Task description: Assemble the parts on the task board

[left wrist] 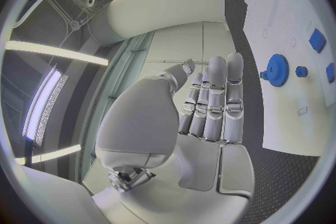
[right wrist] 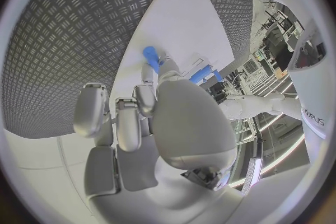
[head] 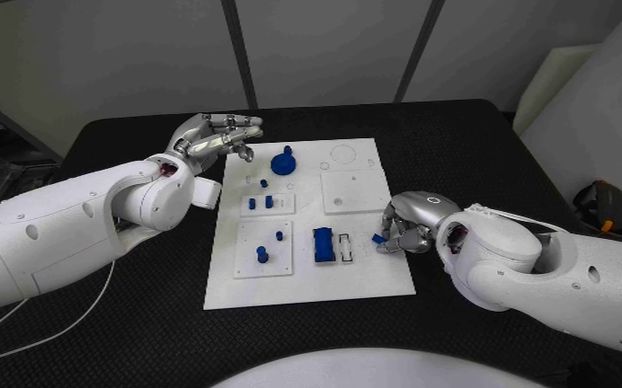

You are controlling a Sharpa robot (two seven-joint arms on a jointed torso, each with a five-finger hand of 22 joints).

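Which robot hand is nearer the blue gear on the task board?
Left. The left robot hand hovers just off the board's edge beside the blue gear; the right robot hand is at the opposite edge, holding a small blue part.

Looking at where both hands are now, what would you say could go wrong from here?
The right hand pinches a small blue part at the task board edge; the grip looks slight, so the part might slip onto the black table. The left hand hovers open near the blue gear and could knock it.
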